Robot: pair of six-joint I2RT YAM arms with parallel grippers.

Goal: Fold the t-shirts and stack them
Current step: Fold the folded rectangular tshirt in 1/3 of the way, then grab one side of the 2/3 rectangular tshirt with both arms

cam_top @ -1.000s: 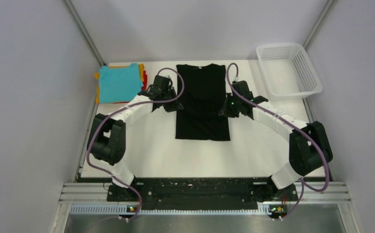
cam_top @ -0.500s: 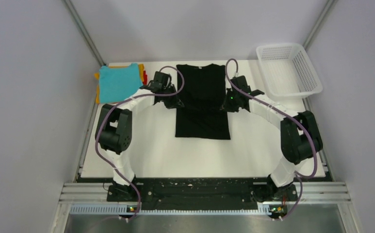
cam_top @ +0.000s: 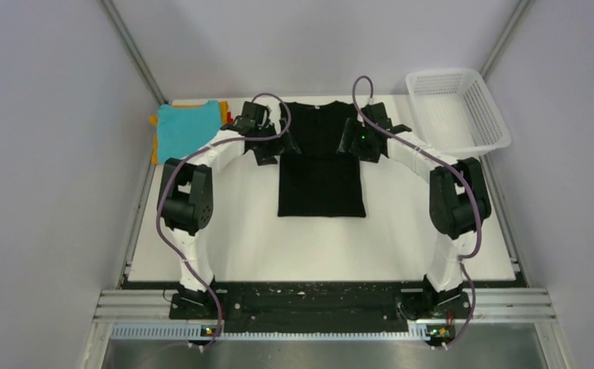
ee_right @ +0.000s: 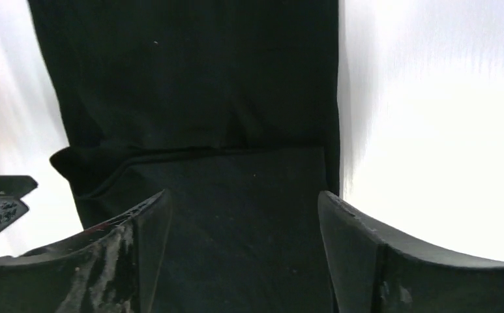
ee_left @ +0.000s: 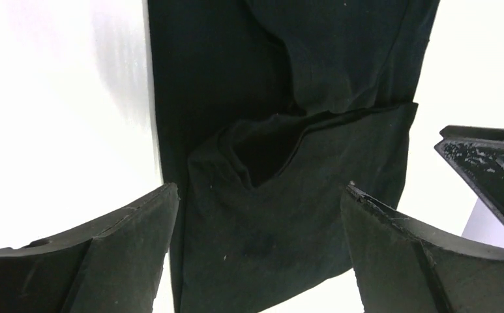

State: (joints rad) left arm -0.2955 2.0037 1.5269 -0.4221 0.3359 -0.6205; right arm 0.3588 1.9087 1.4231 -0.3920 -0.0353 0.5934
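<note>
Black shirt (cam_top: 321, 165) is lying flat on the white table (cam_top: 316, 246), in the middle and toward the far side. Its collar is pointing to the far edge and its hem is folded up to the middle of the shirt. The sides are lying folded inward, so it is reading as one long dark strip.

Left gripper (cam_top: 272, 148) is hovering over the shirt's upper left edge. In the left wrist view the left gripper (ee_left: 260, 192) is standing wide open. Both fingers are spread apart, with a folded-over flap of the black shirt (ee_left: 301, 215) showing between them. Nothing is pinched.

Right gripper (cam_top: 353, 144) is hovering over the upper right edge, roughly mirroring the left. In the right wrist view the right gripper (ee_right: 244, 195) is likewise gaping wide. A layered fold of the black shirt (ee_right: 190, 85) is lying flat beneath it, and no cloth is held.

At the far left corner, a folded teal shirt (cam_top: 188, 127) is sitting on top of a pile. An orange-yellow shirt (cam_top: 154, 142) is peeking out along the pile's left edge, and a sliver of a red shirt (cam_top: 229, 118) on its right, just beside the left arm's wrist.

A white mesh basket (cam_top: 495, 123) is sitting at the far right corner, apart from the black shirt.
</note>
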